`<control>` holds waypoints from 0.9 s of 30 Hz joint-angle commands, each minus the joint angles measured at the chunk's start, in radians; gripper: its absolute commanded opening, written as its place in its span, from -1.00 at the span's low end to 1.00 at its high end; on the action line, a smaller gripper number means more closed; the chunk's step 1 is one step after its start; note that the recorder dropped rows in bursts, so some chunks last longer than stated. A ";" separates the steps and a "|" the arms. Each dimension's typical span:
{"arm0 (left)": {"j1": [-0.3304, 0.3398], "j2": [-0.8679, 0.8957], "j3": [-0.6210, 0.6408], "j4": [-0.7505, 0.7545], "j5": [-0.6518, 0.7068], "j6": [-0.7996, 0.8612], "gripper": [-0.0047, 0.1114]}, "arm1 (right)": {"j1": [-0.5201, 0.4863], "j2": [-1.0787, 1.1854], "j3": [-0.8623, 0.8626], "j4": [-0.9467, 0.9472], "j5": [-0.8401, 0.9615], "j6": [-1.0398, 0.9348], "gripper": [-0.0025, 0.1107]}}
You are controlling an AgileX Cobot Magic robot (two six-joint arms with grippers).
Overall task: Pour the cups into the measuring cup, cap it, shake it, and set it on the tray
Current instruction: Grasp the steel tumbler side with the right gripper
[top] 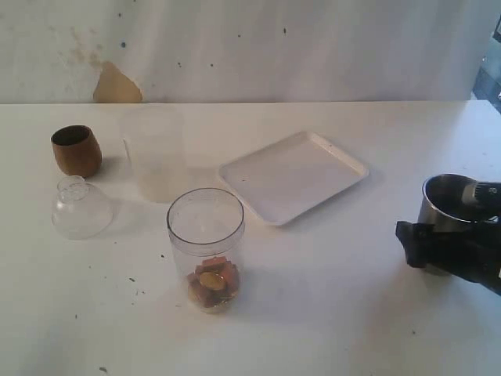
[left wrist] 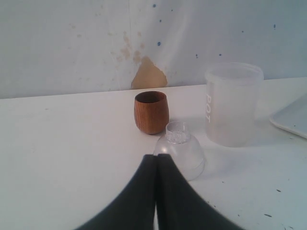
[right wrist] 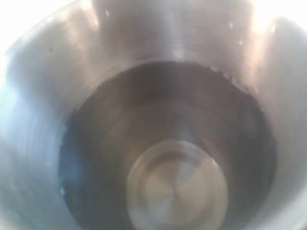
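Note:
The clear measuring cup [top: 207,247] stands near the table's front, holding red and yellow pieces at its bottom. At the far left is the brown wooden cup [top: 76,150] [left wrist: 151,111]. The steel tumbler [top: 448,196] stands upright at the right edge, and its inside [right wrist: 172,120] looks empty. My right gripper [top: 438,243] stands wide around the tumbler's lower half; I cannot tell whether its fingers touch it. My left gripper [left wrist: 157,158] is shut on nothing, well short of the dome lid, and is outside the exterior view. The white tray [top: 293,176] lies behind the measuring cup.
A clear dome-shaped lid [top: 81,207] [left wrist: 181,151] sits in front of the wooden cup. A frosted translucent cup [top: 155,153] [left wrist: 232,103] stands between the wooden cup and the tray. A pale wall runs along the table's far edge.

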 commanded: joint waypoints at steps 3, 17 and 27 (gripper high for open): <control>-0.006 -0.005 0.006 -0.009 -0.009 -0.002 -0.92 | -0.007 0.005 -0.001 0.006 -0.031 -0.038 0.91; -0.006 -0.005 0.006 -0.009 -0.009 -0.002 -0.92 | -0.007 0.005 -0.003 0.017 -0.046 -0.035 0.78; -0.006 -0.005 0.006 -0.009 -0.009 -0.002 -0.92 | -0.007 0.005 -0.003 0.050 -0.015 -0.027 -0.22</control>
